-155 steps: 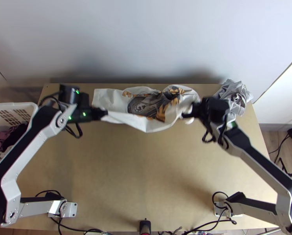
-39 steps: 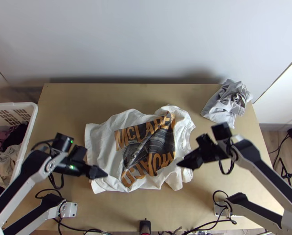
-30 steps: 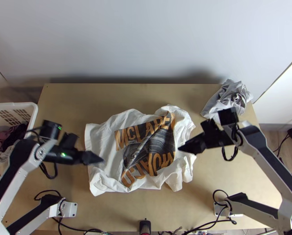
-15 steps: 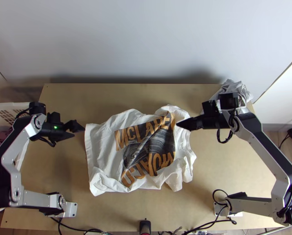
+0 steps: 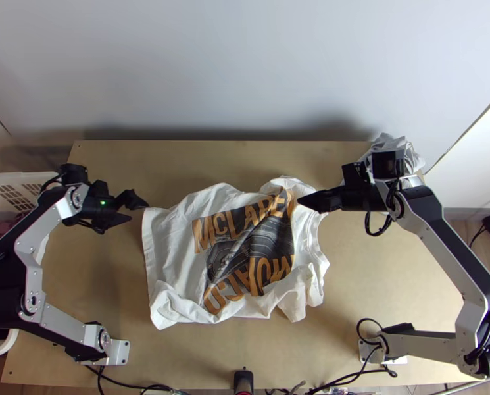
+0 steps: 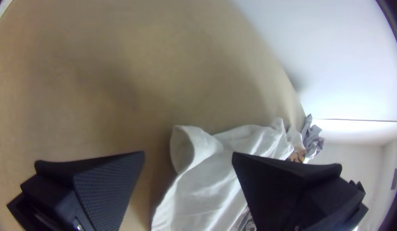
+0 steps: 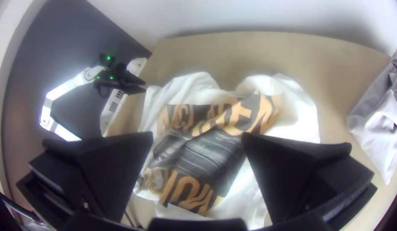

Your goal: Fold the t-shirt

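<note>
While our two arms (image 5: 442, 243) bend toward one t-shirt (image 5: 179, 243), we hold the left gripper (image 5: 138, 209) open beside its hem, the right gripper (image 5: 301, 200) open over its opposite end.

- Top view: high over the near edge of the counter (image 5: 245, 345), looking steeply down — widest of the three, near edge to far edge and wall (image 5: 245, 66).
- Left wrist view: close over the left part, facing across toward the right end.
- Right wrist view: above the right part, facing down and across toward the left edge — left arm (image 5: 31, 253) included.
- Both wrist views share the white t-shirt (image 5: 172, 243), grey cloth (image 7: 374, 115) and far edge.
</note>
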`<act>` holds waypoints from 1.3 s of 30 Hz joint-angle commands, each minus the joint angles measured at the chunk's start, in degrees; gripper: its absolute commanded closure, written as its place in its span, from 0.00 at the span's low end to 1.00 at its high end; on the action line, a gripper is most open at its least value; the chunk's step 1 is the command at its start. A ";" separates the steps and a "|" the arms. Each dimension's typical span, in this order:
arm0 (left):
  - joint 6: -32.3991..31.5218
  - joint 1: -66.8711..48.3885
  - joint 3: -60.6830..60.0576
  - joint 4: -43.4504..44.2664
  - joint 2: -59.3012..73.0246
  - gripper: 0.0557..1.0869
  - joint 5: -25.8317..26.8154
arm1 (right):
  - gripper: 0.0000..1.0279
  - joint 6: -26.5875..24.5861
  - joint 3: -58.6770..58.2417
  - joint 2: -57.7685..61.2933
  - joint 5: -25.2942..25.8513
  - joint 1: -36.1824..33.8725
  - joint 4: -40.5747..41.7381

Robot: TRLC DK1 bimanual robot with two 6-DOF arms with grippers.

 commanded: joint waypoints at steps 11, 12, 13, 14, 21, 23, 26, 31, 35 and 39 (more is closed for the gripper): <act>-7.53 -4.54 1.60 1.91 4.41 0.16 2.22 | 0.07 -1.16 -2.46 4.68 6.39 0.08 3.04; -8.76 -4.54 1.07 2.35 3.79 0.34 2.13 | 0.07 -1.16 -2.37 4.85 6.65 0.08 3.21; -11.22 -4.19 0.54 3.85 3.17 0.52 1.87 | 0.07 -1.07 -2.37 4.85 6.74 0.08 3.39; -12.45 -3.84 -0.33 5.25 2.47 0.70 1.43 | 0.07 -0.98 -2.28 4.76 6.74 0.17 3.48; -15.62 -3.84 -1.92 6.75 -0.08 0.92 -0.15 | 0.07 -1.16 -1.41 5.29 9.46 -0.71 6.99; -15.44 -4.02 -2.97 6.75 -0.96 0.92 0.64 | 0.07 -1.07 -0.53 7.40 9.73 -2.20 8.13; -15.35 -4.02 -3.85 6.83 -1.31 0.92 1.43 | 0.09 -2.74 0.79 11.80 9.81 -3.79 8.40; -15.26 -4.02 -4.99 6.83 -3.42 0.92 1.96 | 0.09 -2.83 4.66 20.32 9.81 -5.54 9.80; -14.82 -3.93 -5.52 6.04 -5.53 0.92 2.13 | 0.09 -2.56 7.82 24.63 10.87 -4.58 10.51; -13.86 -3.75 -5.96 4.02 -6.93 0.92 2.13 | 0.09 -2.12 10.46 27.26 12.01 -3.79 12.09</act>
